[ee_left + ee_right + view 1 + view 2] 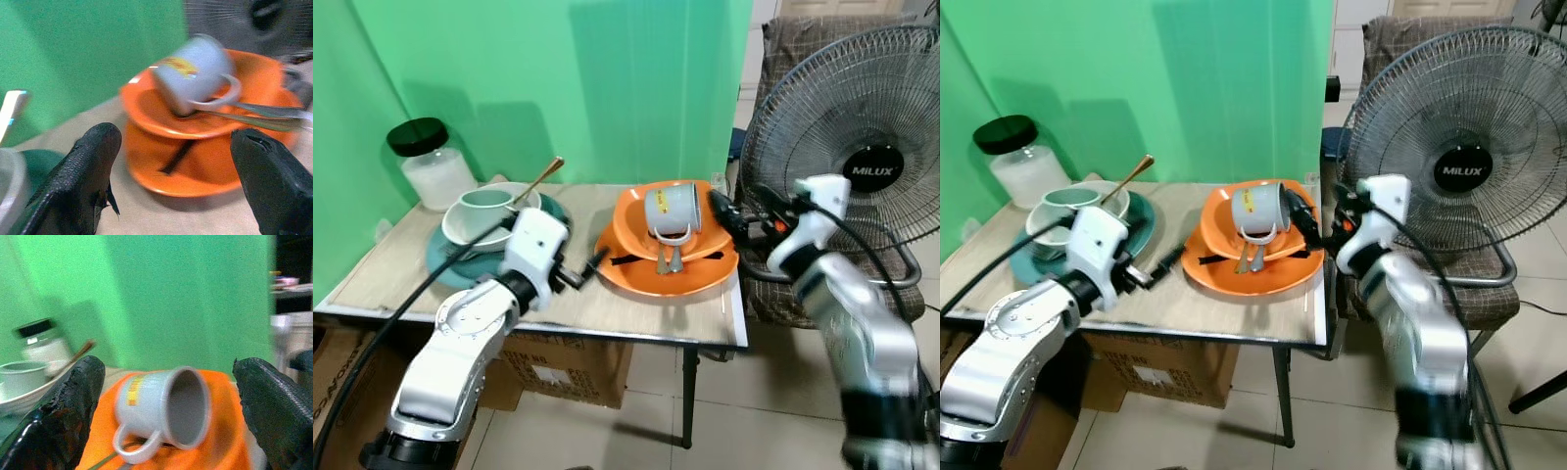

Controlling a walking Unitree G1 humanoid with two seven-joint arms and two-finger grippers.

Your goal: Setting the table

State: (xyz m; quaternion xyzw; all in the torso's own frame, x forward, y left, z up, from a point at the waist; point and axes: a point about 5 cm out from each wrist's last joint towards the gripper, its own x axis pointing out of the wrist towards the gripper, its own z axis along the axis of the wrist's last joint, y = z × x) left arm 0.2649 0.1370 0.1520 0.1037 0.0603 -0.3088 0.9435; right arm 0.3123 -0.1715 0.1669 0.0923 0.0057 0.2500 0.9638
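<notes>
The bench is a pale wooden top with a light edge strip, standing against a green backdrop. A large fan with a round wire cage stands close to its right edge, so there is little room on that side. Bare wood is open along the front edge.

An orange plate carries an orange bowl. A grey cup with a smooth glossy surface lies tipped on its side in the bowl, over metal cutlery. To the left, a white bowl with a small cup and a spoon sits on a dark green plate. A glass jar with a black lid stands behind.

The left claw hovers above the bench just beside the orange plate, fingers wide apart, holding nothing. The right claw is at the right rim of the orange bowl, fingers also wide apart and empty.
</notes>
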